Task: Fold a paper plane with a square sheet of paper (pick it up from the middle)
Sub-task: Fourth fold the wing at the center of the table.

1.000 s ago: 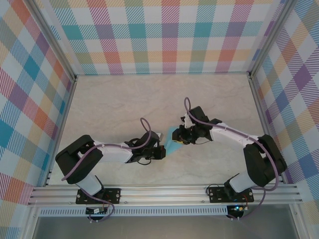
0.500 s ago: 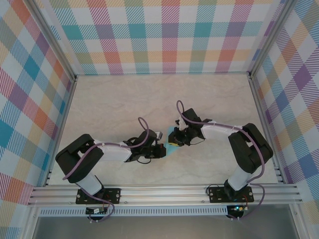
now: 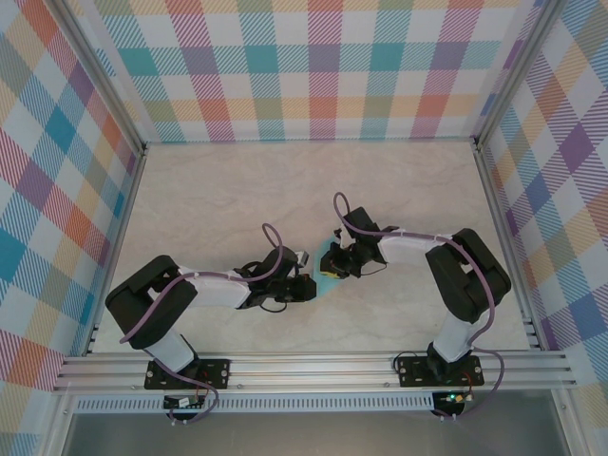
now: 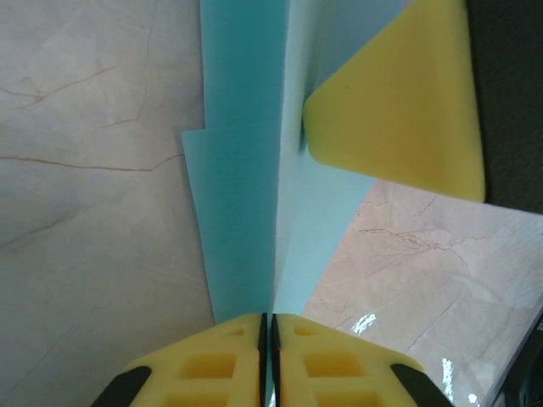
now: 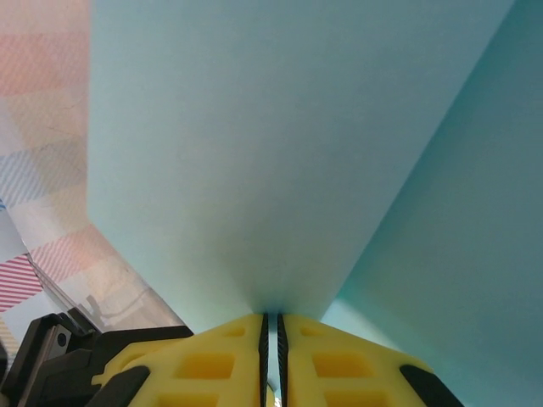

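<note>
1. Left gripper [image 3: 309, 285] reaches in from the left, its yellow pads [image 4: 212, 365] pinched tight on the paper plane [image 3: 327, 280], right along the center crease.
2. The plane's light blue and sits about mid-table [image 3: 218, 199], sandwiched between both grippers. Can't tell if it's touching the surface.
3. Right gripper [image 3: 339, 264] is clamped on it too, from the right side, paper squeezed between its pads [image 5: 339, 365].

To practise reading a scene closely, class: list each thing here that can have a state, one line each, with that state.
paper plane: folded along a lengthwise crease, gripped by both tools.
left tool: shut on the paper plane's folded edge.
right tool: shut on the paper plane.
</note>
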Controlling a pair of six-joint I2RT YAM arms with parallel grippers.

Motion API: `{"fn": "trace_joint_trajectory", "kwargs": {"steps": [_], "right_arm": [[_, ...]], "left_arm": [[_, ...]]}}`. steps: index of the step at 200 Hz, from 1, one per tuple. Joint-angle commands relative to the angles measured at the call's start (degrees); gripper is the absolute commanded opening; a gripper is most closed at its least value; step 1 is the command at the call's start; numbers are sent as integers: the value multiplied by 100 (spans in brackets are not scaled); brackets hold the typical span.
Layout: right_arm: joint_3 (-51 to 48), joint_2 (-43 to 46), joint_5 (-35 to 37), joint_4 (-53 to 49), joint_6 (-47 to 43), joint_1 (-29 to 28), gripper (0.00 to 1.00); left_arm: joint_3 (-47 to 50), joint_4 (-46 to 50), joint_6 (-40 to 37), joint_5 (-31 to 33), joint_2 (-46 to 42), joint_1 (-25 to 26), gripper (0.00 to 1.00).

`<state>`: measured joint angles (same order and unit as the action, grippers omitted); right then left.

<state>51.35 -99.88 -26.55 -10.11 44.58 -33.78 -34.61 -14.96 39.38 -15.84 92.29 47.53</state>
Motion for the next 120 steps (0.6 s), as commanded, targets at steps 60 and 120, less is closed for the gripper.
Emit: {"fn": "trace_joint_trajectory", "kwargs": {"steps": [60,120], "right_arm": [[188,-56,108,-97,49,-24,14],[-20,451,-385,35,-98,-91,19]], "left_arm": [[139,254,-341,-24,-103,-70,6],[-57,-126,-301,-552,299,-133,0]]}}
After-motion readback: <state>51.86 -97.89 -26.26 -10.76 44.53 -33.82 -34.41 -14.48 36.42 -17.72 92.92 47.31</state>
